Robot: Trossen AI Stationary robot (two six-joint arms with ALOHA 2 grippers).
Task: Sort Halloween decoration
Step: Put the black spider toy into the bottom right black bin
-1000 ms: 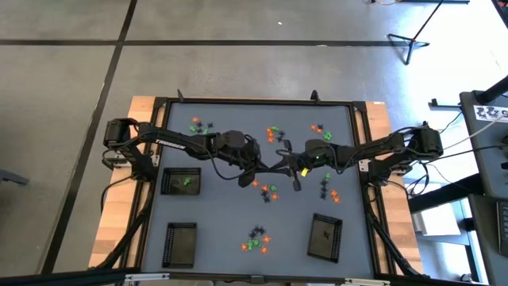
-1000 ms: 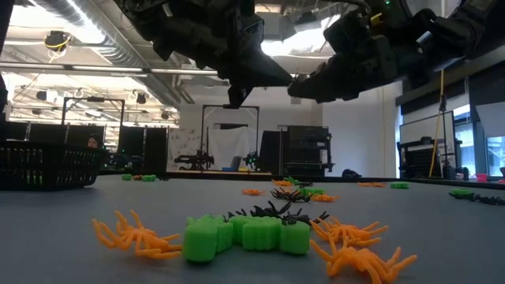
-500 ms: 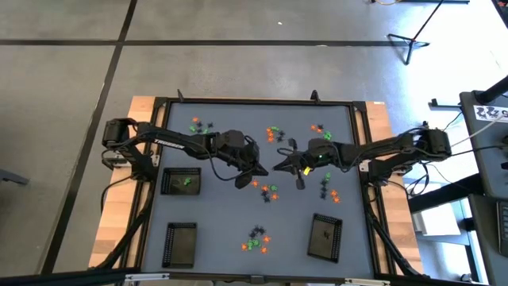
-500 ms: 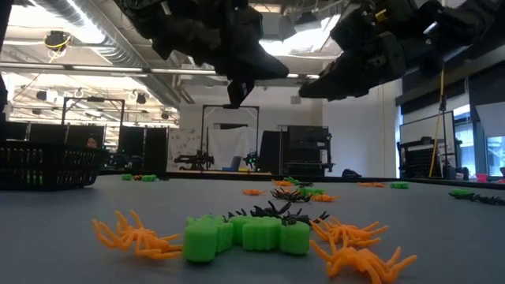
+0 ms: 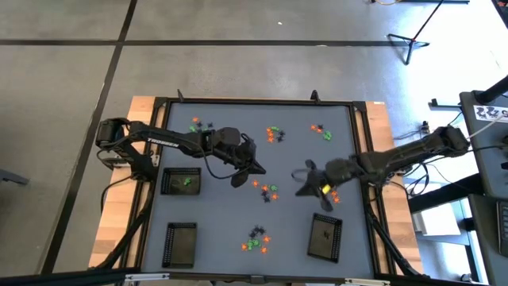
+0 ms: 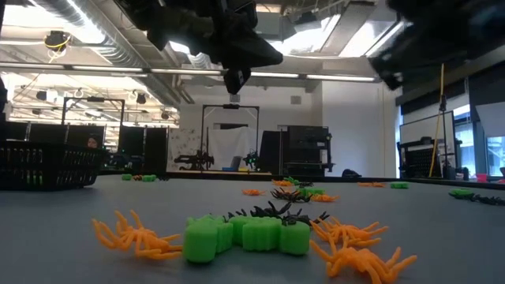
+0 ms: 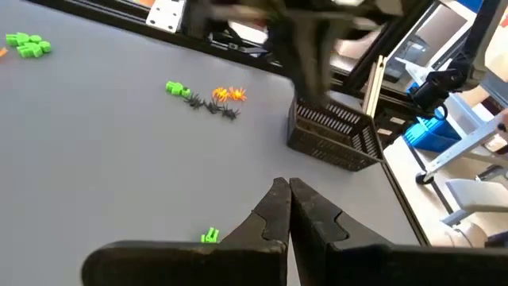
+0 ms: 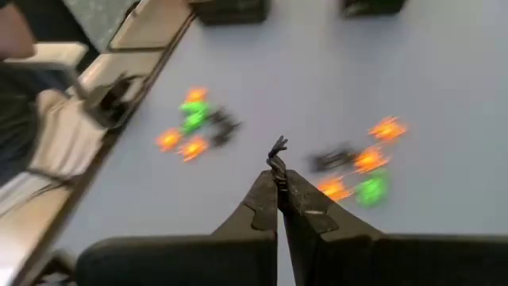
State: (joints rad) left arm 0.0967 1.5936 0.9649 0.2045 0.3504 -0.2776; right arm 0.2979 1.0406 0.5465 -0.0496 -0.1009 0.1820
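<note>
The Halloween decoration lies on the grey table in little heaps of orange, green and black trinkets [image 5: 267, 191], [image 5: 274, 133], [image 5: 255, 238]. The near heap [image 6: 260, 233] fills the low view. My left gripper [image 5: 263, 170] hangs shut above the table's middle with nothing between its fingers [image 7: 288, 191]. My right gripper [image 5: 297, 175] hangs right of it, above the table, shut on a tiny black trinket [image 8: 277, 148]. In the low view it is only a dark blur at the upper right. My right gripper pinches the tiny black trinket between its two fingertips [image 8: 270, 184]. Part of it [image 8: 277, 148] sticks out past the tips. The fingers slant down toward the table, and the trinket is clear of it.
Three black mesh trays stand on the table: one at the left with green pieces [image 5: 181, 181], one at the near left [image 5: 180, 243] and one at the near right [image 5: 324, 237]. More trinket heaps lie at the far left [image 5: 198, 125], far right [image 5: 321, 129] and right [image 5: 333, 195].
My right gripper has drawn away from my left gripper, whose tips it met over the table's middle. It went toward the right and near edges, rolling as it went. My left gripper has stayed almost in place.
</note>
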